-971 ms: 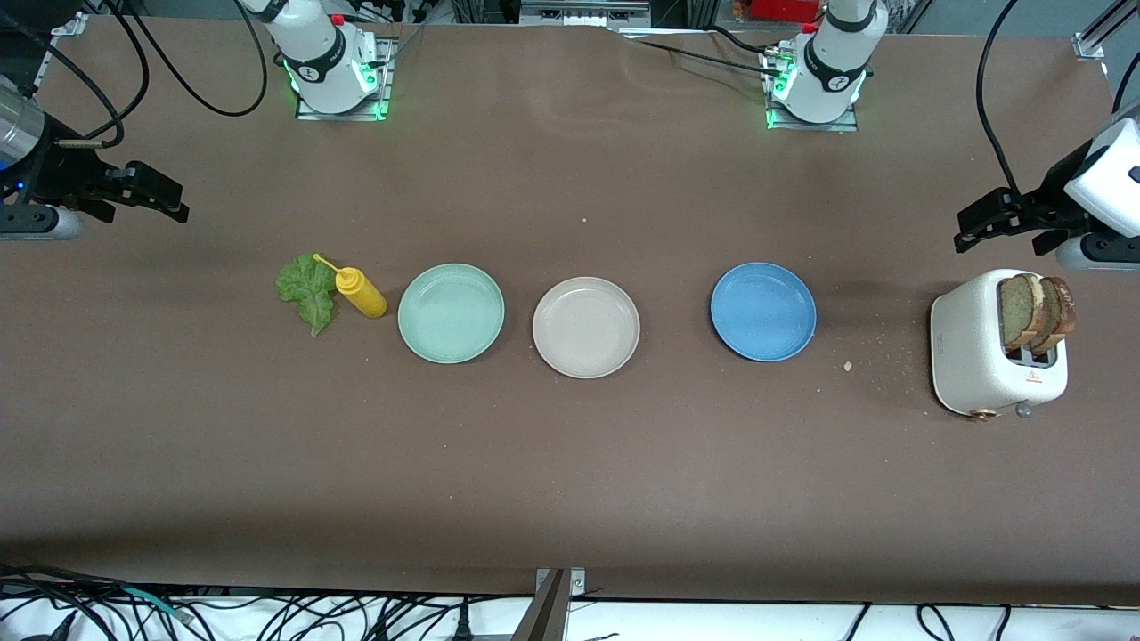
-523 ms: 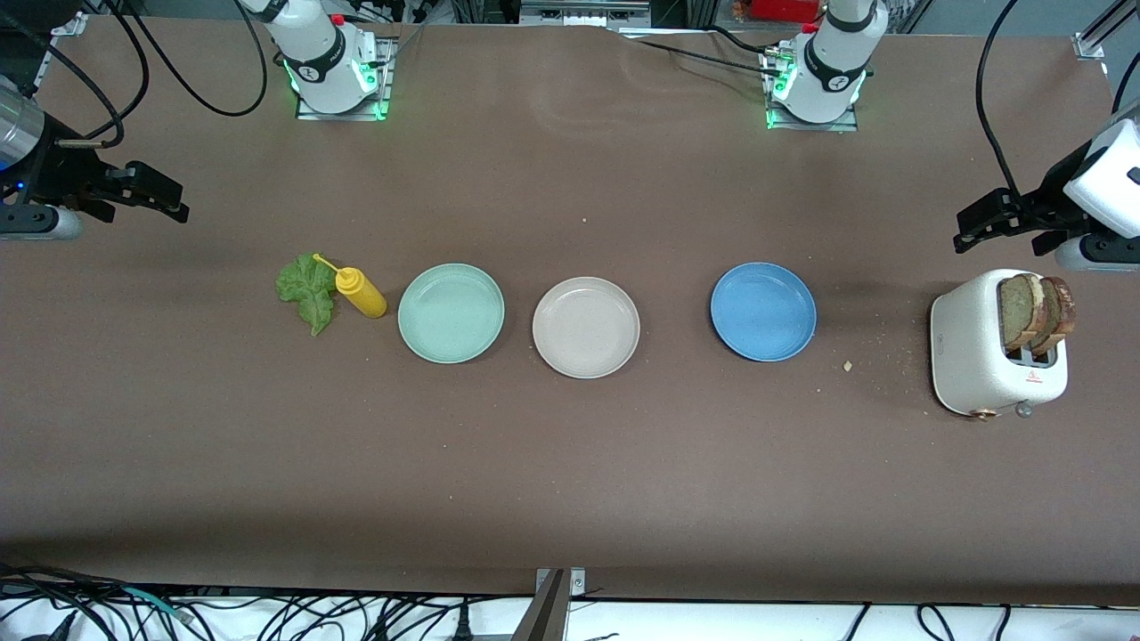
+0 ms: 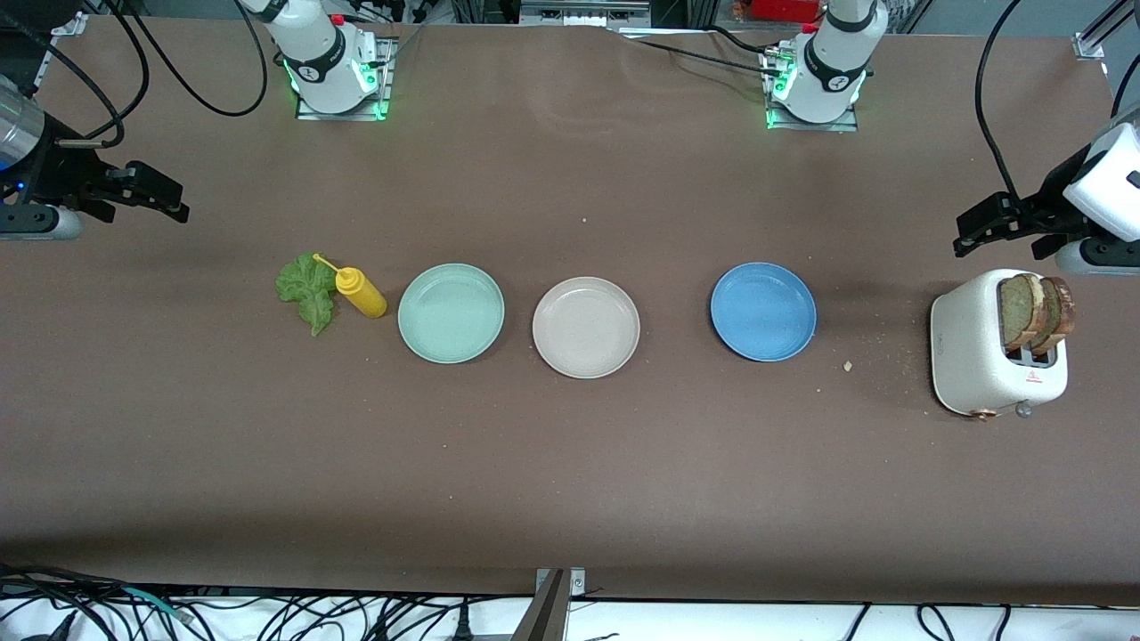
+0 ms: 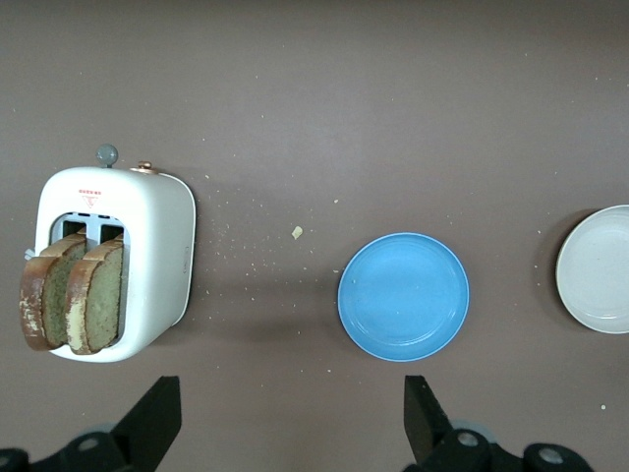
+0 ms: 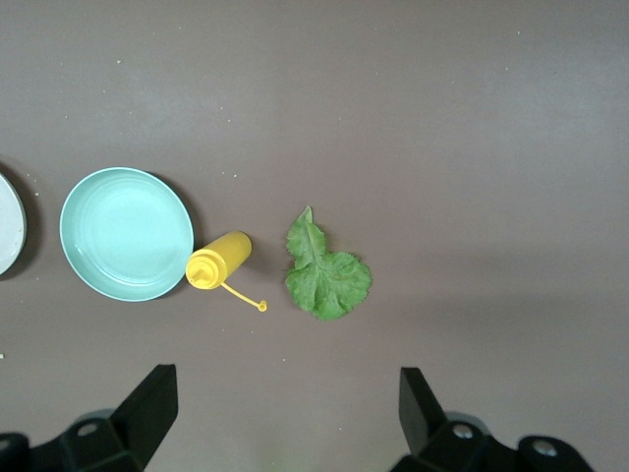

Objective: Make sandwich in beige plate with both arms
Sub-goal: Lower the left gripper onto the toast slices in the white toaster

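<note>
The beige plate (image 3: 586, 327) lies bare, mid-row on the table (image 3: 570, 481). Two bread slices (image 3: 1036, 312) stand upright in the toaster (image 3: 980, 347): light, crumbly, best pinched across their exposed top edges. The lettuce leaf (image 3: 305, 287) is limp; grip near its rib. Left hand (image 3: 989, 223) and right hand (image 3: 147, 191) hover released, both empty.

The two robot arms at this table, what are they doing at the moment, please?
Nothing is handled yet. The left gripper hangs open over the table beside the toaster, where two bread slices stand in the slots. The right gripper hangs open at the other end, near the lettuce leaf and the yellow bottle. The beige plate lies bare between the mint-green plate and the blue plate.
</note>
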Motion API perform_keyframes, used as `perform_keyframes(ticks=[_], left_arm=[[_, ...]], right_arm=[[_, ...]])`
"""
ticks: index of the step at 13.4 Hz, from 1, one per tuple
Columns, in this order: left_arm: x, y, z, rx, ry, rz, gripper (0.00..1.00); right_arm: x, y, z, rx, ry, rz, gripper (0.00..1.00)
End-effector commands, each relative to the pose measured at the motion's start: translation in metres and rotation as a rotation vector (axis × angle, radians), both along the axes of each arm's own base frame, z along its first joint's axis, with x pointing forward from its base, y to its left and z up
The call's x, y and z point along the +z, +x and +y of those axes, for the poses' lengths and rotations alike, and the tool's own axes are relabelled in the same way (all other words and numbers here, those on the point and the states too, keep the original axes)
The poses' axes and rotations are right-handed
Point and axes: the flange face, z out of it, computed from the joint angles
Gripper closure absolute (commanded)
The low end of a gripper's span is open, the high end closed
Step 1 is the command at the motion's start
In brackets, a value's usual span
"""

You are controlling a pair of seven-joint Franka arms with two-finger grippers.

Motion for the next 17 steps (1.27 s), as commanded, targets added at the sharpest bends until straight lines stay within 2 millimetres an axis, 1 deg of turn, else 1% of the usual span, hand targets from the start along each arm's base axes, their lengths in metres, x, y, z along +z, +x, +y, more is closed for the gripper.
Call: perform_keyframes(ticks=[1,4,5,7,14,17], left_arm=[[0.006,0.003,0.000,-0.009,-0.031,-0.011,0.00],[0.006,0.003,0.000,-0.009,-0.029,-0.011,0.00],[0.006,0.003,0.000,-0.009,-0.029,-0.011,0.00],[0.006,0.003,0.000,-0.009,-0.029,-0.011,0.00],[0.006,0.003,0.003,-0.006,-0.025,-0.012,0.00],[0.006,0.003,-0.002,-0.003,-0.017,-0.012,0.00]], right_arm=[[0.004,0.000,0.000,0.007,0.015,0.000,0.00],[0.005,-0.001,0.012,0.016,0.009,-0.001,0.00],[0.005,0.000,0.014,0.018,0.012,-0.001,0.00],[0.004,0.000,0.009,0.021,0.014,0.002,0.00],[0.005,0.000,0.011,0.027,0.015,-0.003,0.00],[0.005,0.000,0.011,0.028,0.015,-0.003,0.00]])
